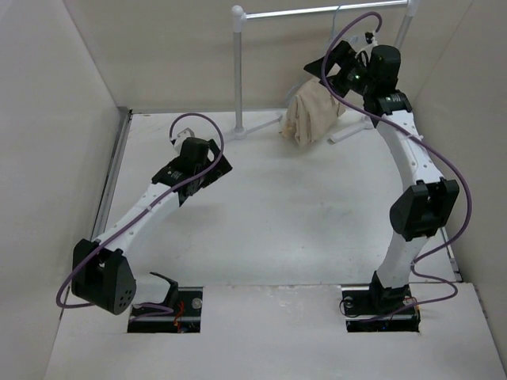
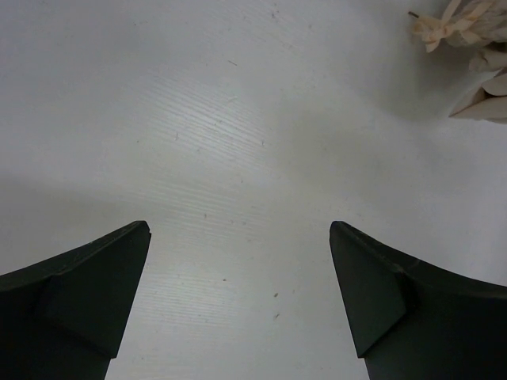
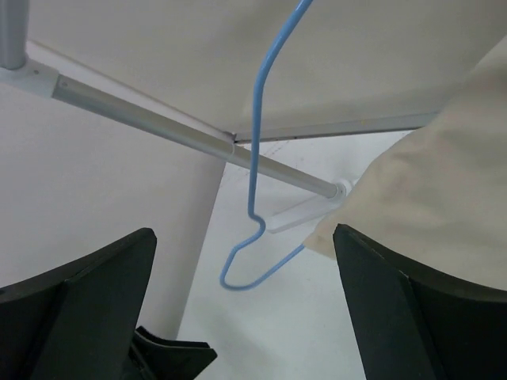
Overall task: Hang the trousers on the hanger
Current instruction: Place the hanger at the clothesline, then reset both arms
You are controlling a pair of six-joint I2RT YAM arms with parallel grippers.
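The beige trousers hang bunched under the rack's rail at the back of the table. In the right wrist view they fill the right side. The thin light-blue hanger hangs beside them, and its lower bar runs in under the cloth. My right gripper is raised next to the top of the trousers. It is open and empty in its own view, with the hanger's end loop between and beyond the fingers. My left gripper is open and empty above the bare table. A bit of the trousers shows in that view's far corner.
The white tube rack has an upright post, a top rail and base feet on the table. A rack tube crosses the right wrist view. Beige walls close in the left, back and right sides.
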